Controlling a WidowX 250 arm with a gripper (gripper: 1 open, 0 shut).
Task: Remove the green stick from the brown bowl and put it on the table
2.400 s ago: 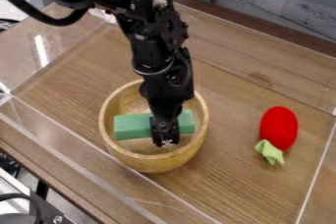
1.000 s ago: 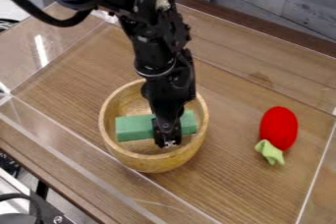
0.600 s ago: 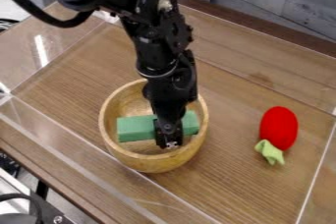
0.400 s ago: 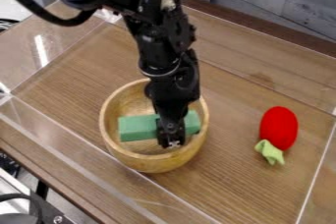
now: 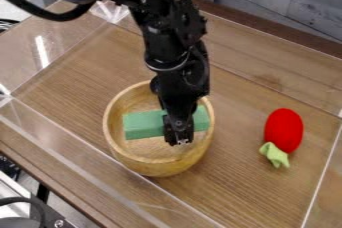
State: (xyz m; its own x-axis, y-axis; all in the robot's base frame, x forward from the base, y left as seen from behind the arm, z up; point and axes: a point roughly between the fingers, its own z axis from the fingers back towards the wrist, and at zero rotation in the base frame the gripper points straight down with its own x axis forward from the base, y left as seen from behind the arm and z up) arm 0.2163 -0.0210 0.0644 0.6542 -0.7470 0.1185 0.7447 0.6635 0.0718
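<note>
One arm points its gripper (image 5: 175,138) straight down, clamped on the green stick (image 5: 144,124) over the brown bowl (image 5: 123,147).

Matte green stick (image 5: 147,123), light-brown grained bowl (image 5: 134,156) (red toy (image 5: 282,128) nearby).

Looking past the clear acrylic walls (image 5: 54,132) now, catching soft glare along the near edges. Seeing a grey plank-patterned wall (image 5: 301,7) running across the top right. Getting a pale surface and dark cables (image 5: 20,212) at the lower left corner. Staying evenly lit, no hard shadows showing.
</note>
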